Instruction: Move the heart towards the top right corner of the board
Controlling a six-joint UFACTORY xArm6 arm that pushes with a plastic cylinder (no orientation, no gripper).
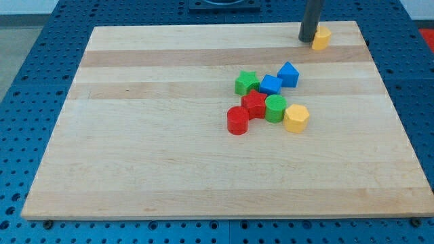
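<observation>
Pale wood board point(169, 135) over blue pegboard point(41, 61). Near the view's top right corner, yellow heart point(321, 38), just short of the board's top edge and a little in from its right edge. Dark rod descending from the view's top, its tip point(309, 40) touching or just beside the heart's left side; exact contact hard to judge. No gripper on the rod, so nothing held and nothing to open or close, only the bare tip on the board. Well apart from the heart, toward the board's middle and right of centre, a cluster of 7 blocks: green star point(245, 83) at upper left, blue cube point(270, 85) beside it, another blue block point(288, 74) with a pointed top at upper right, red star point(254, 103) in the middle, green cylinder point(274, 108) pressed against its right, yellow hexagon point(296, 118) at the right end, red cylinder point(238, 120) at lower left. Neighbours in the cluster touching or nearly so.
</observation>
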